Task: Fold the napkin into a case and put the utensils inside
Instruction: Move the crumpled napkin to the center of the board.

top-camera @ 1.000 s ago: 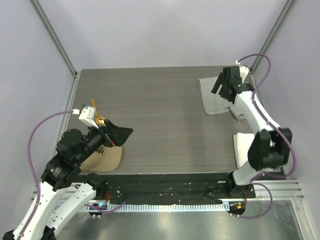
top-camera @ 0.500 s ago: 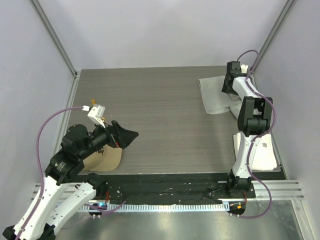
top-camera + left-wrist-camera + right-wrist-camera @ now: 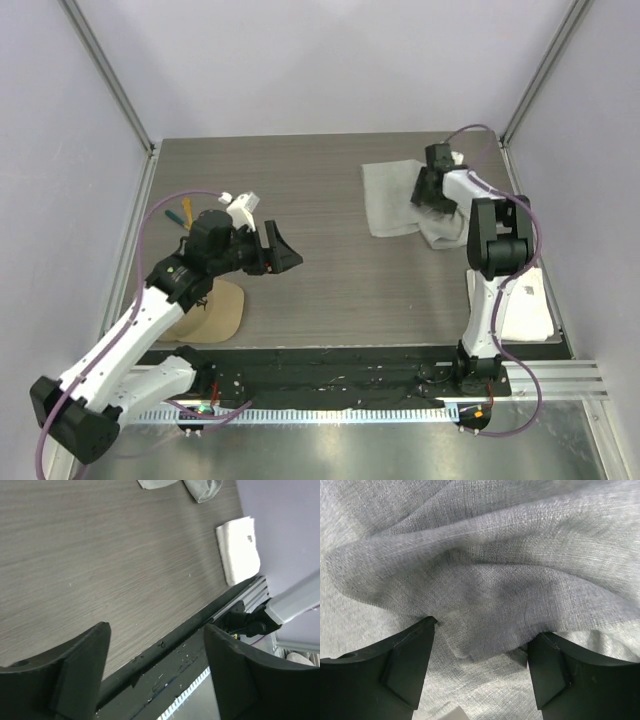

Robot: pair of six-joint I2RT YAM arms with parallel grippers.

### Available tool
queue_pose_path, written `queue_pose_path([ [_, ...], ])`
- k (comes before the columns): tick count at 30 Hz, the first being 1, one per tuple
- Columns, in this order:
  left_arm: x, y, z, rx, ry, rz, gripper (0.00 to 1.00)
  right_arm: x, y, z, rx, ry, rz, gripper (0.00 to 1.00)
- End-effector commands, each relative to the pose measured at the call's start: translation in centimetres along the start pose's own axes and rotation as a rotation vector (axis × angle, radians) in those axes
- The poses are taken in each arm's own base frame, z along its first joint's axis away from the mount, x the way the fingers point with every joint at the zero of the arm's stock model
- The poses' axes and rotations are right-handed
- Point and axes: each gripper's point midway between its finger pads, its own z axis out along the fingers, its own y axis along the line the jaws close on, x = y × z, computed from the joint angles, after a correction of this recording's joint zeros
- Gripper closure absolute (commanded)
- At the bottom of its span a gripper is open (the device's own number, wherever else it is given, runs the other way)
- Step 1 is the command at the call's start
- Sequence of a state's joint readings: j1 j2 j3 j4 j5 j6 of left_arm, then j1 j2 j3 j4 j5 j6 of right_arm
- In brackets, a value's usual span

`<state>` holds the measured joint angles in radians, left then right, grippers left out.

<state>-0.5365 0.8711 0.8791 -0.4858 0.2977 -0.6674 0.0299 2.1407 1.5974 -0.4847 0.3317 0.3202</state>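
The napkin (image 3: 392, 200) is a light grey cloth lying rumpled at the table's far right. It fills the right wrist view, where a raised fold (image 3: 485, 585) runs across. My right gripper (image 3: 424, 188) is down on the napkin's right part. It is open (image 3: 480, 655), with the jaws wide apart and the fold between them. At the far left lie an orange-yellow handled utensil (image 3: 171, 214) and a dark teal one (image 3: 190, 211); the gold spoon does not show. My left gripper (image 3: 281, 251) hovers open (image 3: 155, 672) over bare table, holding nothing.
A thick white towel (image 3: 526, 306) lies at the near right by the table edge, and shows again in the left wrist view (image 3: 239, 550). A tan cap (image 3: 212, 312) sits near left under the left arm. Grey wood table (image 3: 330, 280) between the arms; walls close on both sides.
The right gripper has come left and nearer, and the napkin has shifted toward the table's middle and spread. The left arm has swung away from the cap, down and to the right.
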Motion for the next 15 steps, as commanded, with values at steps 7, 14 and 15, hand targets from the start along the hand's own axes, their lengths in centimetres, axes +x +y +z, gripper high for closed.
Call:
queue_pose_path([
  [7,-0.6,3.1,7.3,-0.148,0.111,-0.101,0.44,8.7,10.9,-15.5,-0.464,0.090,0.002,0.17],
  [14,1.1,6.0,12.7,-0.360,0.219,0.067,0.71,10.9,8.9,-18.6,-0.514,0.120,-0.055,0.18],
  [15,1.1,6.0,13.5,-0.360,0.222,0.072,0.78,11.2,9.5,-18.8,-0.536,0.130,-0.028,0.22],
])
